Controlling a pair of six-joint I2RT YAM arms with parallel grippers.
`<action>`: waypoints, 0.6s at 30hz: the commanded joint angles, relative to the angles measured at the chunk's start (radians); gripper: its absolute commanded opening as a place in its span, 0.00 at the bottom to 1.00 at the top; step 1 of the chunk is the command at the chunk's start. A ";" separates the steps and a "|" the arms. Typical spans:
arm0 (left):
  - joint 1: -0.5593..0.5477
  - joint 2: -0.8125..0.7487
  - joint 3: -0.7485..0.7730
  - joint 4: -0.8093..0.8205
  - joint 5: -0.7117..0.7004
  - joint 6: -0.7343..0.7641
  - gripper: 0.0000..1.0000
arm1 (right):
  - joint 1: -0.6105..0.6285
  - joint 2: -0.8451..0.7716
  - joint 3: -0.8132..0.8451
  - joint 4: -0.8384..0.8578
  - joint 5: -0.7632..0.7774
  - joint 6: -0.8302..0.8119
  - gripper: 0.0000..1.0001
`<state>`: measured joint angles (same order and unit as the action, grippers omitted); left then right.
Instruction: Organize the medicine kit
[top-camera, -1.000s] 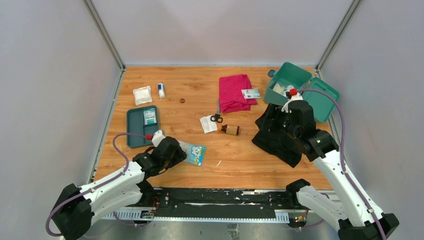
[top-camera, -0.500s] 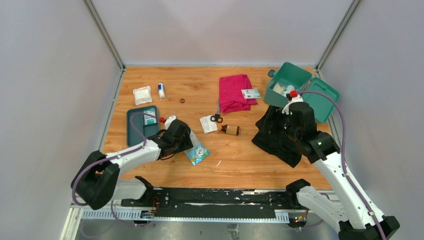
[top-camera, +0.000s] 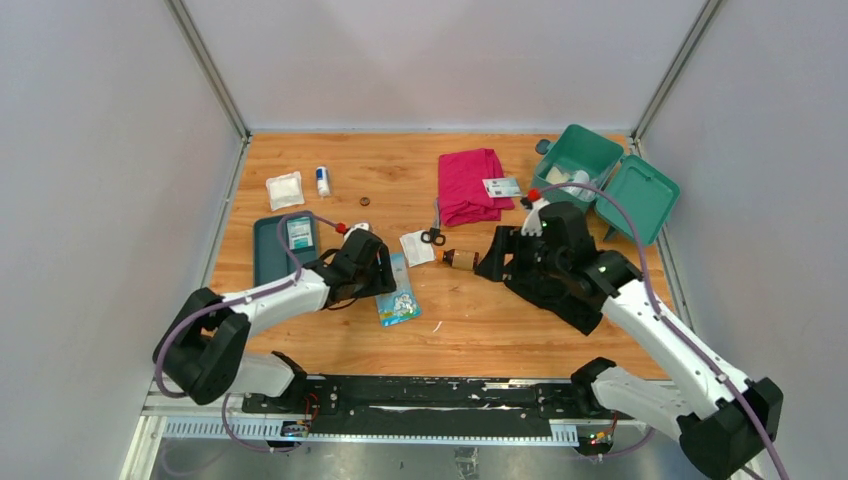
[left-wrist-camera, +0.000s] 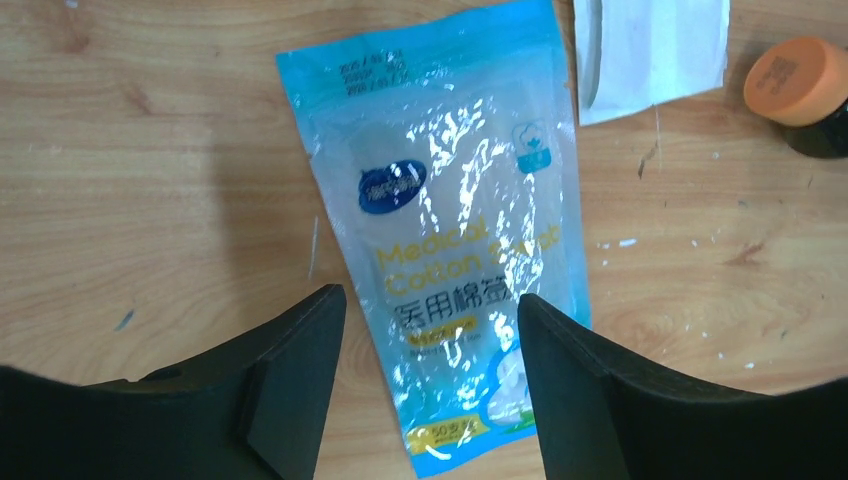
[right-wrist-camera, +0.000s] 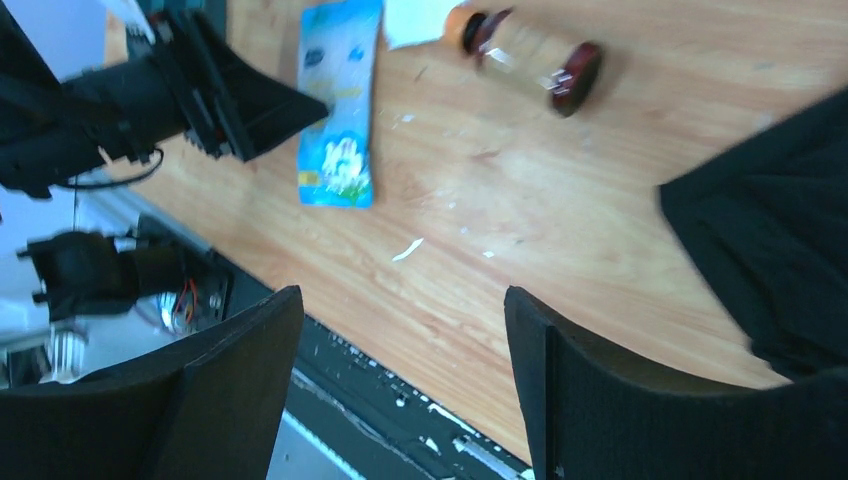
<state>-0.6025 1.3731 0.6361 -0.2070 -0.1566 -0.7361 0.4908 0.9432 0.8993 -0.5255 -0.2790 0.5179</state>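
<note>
Just left of centre in the overhead view, the left gripper (left-wrist-camera: 430, 310) has shifted a little up and to the right and now hangs over the blue cotton-swab packet (left-wrist-camera: 450, 230). Its jaws are spread wide, with the packet's near end lying flat on the table (top-camera: 480, 330) between them, not yet pinched. The packet has turned in the last second: it lay slantwise, and now it points almost straight up the frame.

On the other side, the right gripper (right-wrist-camera: 400, 310) has left its spot above the black cloth (top-camera: 560, 290) and come across toward the centre. It is now near the small brown bottle (top-camera: 460, 260), which lies on its side beside the scissors (top-camera: 432, 237). Its jaws are spread too, holding nothing.

The medicine kit (top-camera: 600, 150) sits at the upper right of the frame, its lid thrown open to the right and a few white items already inside. To my eye both arms are lining up fresh pickups, the left on the packet and the right perhaps on the bottle. Plenty is still outside the box: the gauze pad (top-camera: 285, 190) and little white bottle (top-camera: 322, 181) at upper left, the tray (top-camera: 268, 265), and the pink cloth (top-camera: 468, 185).
</note>
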 joint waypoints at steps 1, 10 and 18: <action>0.009 -0.098 -0.070 -0.002 0.037 -0.035 0.70 | 0.137 0.077 -0.047 0.136 -0.068 0.072 0.78; 0.009 -0.165 -0.195 0.074 0.089 -0.118 0.69 | 0.281 0.384 -0.029 0.342 -0.035 0.161 0.70; 0.009 -0.120 -0.200 0.111 0.111 -0.101 0.51 | 0.324 0.633 0.079 0.424 -0.039 0.169 0.67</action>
<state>-0.5976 1.2247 0.4587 -0.0910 -0.0704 -0.8440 0.7860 1.5005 0.9127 -0.1711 -0.3138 0.6701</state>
